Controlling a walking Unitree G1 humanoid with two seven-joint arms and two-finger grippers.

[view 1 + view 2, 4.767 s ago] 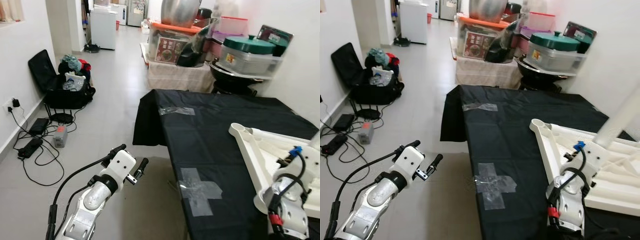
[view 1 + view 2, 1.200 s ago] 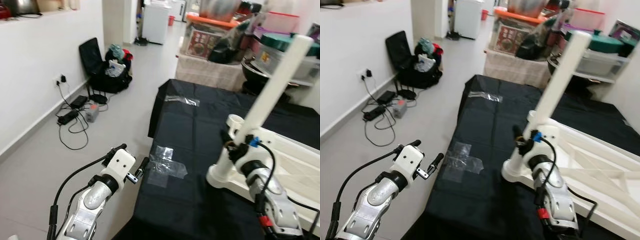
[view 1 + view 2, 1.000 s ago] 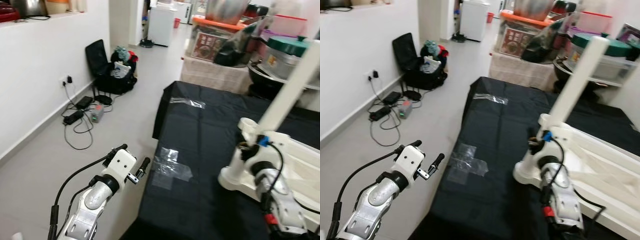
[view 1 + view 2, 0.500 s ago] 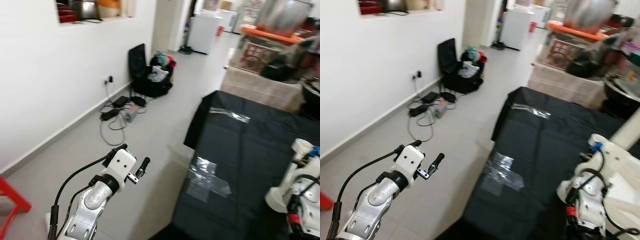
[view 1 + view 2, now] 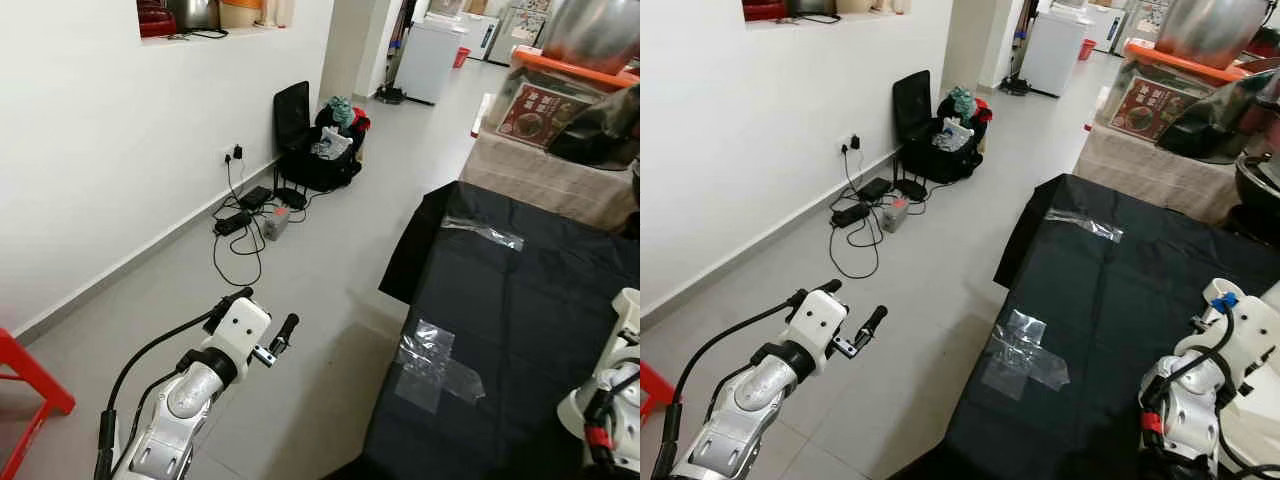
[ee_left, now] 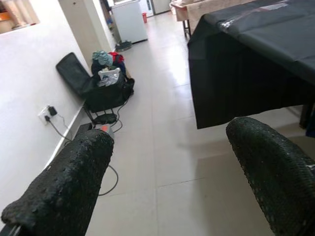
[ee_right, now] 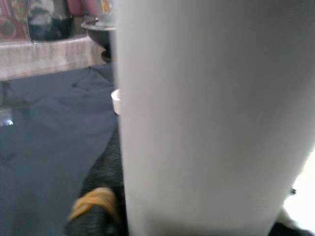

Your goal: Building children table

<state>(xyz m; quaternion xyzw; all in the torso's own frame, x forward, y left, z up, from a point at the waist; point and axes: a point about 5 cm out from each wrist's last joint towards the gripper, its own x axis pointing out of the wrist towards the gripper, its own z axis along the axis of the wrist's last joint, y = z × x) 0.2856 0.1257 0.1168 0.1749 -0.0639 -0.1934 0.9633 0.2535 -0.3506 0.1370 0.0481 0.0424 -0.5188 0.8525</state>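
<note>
White cylindrical table leg point(image 7: 211, 113) in right pincer point(image 5: 1225, 310); surface smooth, plain.

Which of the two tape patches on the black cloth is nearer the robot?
The crossed tape patch near the cloth's front edge; the other strip lies farther back, toward the cluttered shelf.

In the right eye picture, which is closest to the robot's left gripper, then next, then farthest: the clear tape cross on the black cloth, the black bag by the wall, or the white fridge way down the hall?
1. Tape cross, on the black cloth to the right of the left gripper.
2. Black bag, farther ahead beside the left wall.
3. White fridge, at the far end of the hall.
</note>
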